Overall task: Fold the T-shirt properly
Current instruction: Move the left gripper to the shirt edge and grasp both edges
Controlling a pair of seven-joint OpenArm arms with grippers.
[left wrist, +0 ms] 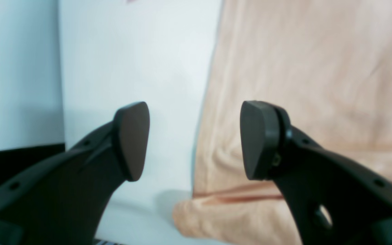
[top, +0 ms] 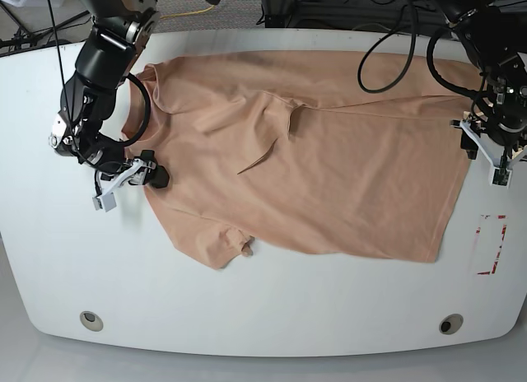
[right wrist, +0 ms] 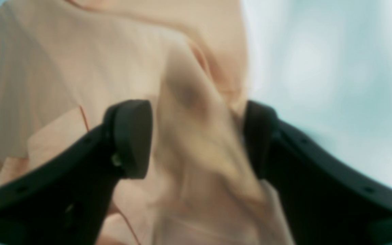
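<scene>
White tabletop (top: 272, 308) bears the T-shirt (top: 329, 176), its 9 o'clock edge bunched between the spread right gripper (right wrist: 196, 139), left gripper (left wrist: 194, 141) splayed at 3 o'clock.

The T-shirt (top: 329, 168) is a plain peach-pink short-sleeved top, lying spread out across the upper middle of the white table (top: 263, 308). It lies sideways, its neck end toward the base view's left and its hem along the right. The cloth is mostly flat, with a few raised creases near the chest. One short sleeve points toward the table's near edge.
</scene>
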